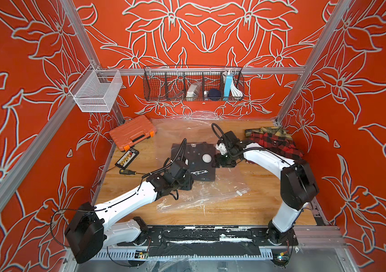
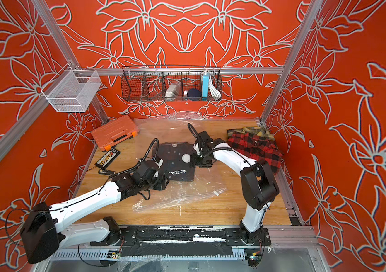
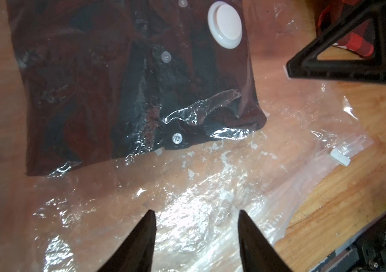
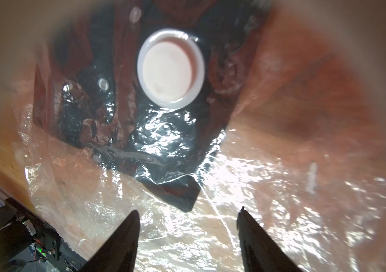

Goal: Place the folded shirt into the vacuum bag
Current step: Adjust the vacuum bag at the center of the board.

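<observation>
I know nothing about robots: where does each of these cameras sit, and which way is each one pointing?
Top views: twin cameras high over the front edge, looking down on the wooden table; the left arm and right arm show whole.
Left wrist: on the left arm, looking along the left gripper, tips showing, at the vacuum bag.
Right wrist: on the right arm, looking past the right gripper tips at that bag.
Shared: all four show the dark shirt and white valve cap.
</observation>
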